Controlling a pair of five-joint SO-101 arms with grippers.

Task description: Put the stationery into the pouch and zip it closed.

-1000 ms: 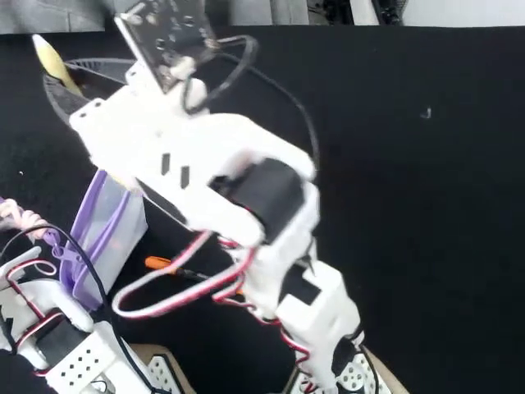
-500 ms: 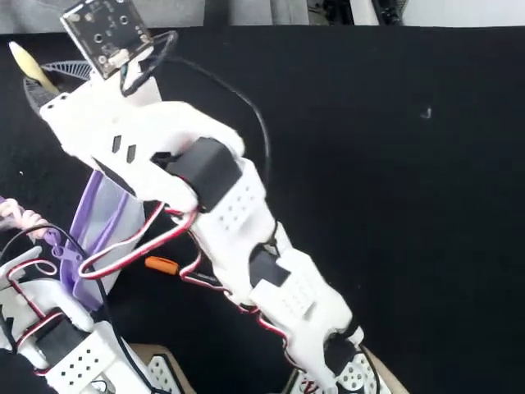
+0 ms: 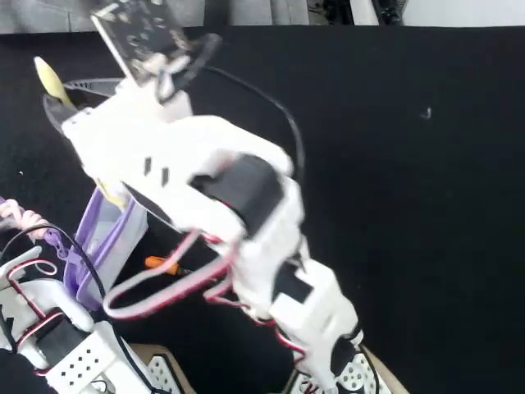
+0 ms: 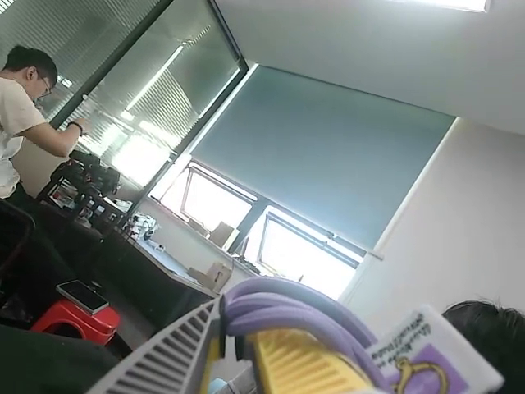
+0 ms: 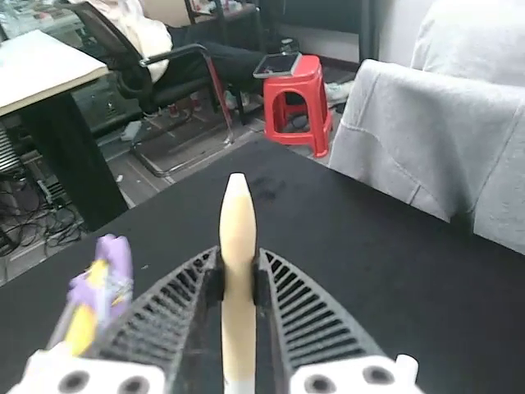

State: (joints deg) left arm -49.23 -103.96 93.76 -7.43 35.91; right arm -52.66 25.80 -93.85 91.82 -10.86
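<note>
The step in hand is loading: the right claw [image 5: 236, 271] is closed narrow on a cream pen [image 5: 235, 213], held high over the far left of the desk [image 3: 410, 205], beyond the pouch [image 3: 111, 234]. The pouch stands at the near left, a purple cord apparently pinched in the left claw [image 4: 215, 324]. Next, I think, the pen must come down, tip first, into the mouth. Something yellow [image 4: 287, 361] shows inside the rim; I cannot tell what. 1 orange thing [image 3: 158, 264] lies on the desk beside the pouch.
</note>
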